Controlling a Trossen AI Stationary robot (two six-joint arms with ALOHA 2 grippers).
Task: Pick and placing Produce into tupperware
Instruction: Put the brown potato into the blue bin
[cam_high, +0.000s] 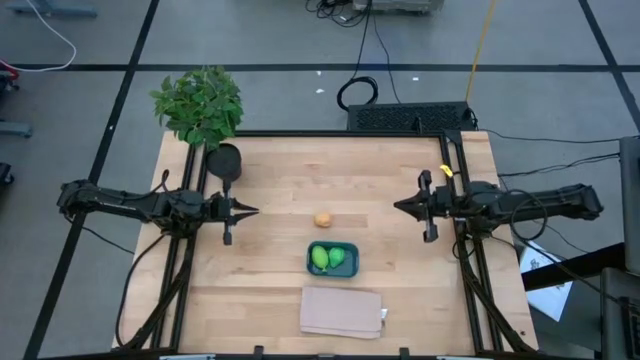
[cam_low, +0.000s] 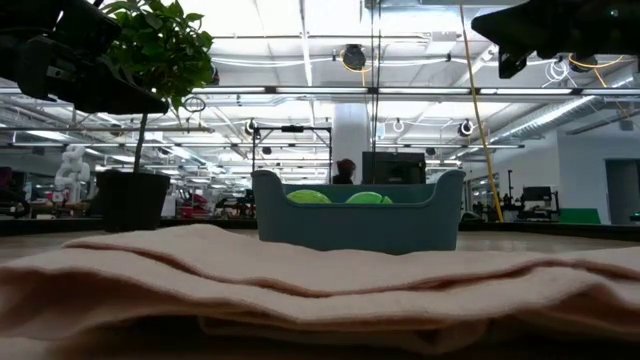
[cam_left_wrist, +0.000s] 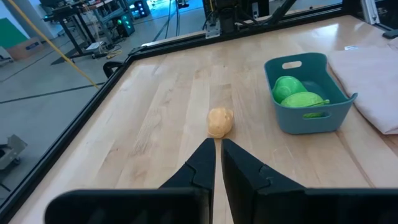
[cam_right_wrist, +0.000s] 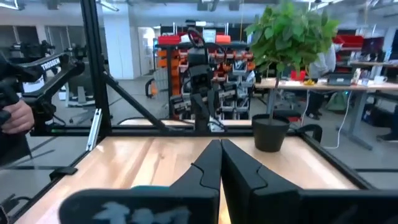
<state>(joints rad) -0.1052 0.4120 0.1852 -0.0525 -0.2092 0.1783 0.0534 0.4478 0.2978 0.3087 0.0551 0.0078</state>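
Note:
The teal tupperware (cam_high: 333, 259) stands on the table near its middle, with two green fruits (cam_high: 328, 258) lying inside it; they also show in the tupperware (cam_left_wrist: 306, 93) in the left wrist view and over its rim (cam_low: 358, 222) in the low view. The orange-tan fruit (cam_high: 323, 220) rests on the bare wood just beyond the container, also seen as the orange-tan fruit (cam_left_wrist: 219, 121). My left gripper (cam_high: 250, 210) hovers shut at the table's left side, pointing toward that fruit. My right gripper (cam_high: 400, 206) hovers shut at the right side.
A potted plant (cam_high: 203, 110) stands at the far left corner. A folded beige cloth (cam_high: 342, 311) lies at the near edge, in front of the tupperware. Black frame rails (cam_high: 340, 133) border the table. Bare wood lies between the two grippers.

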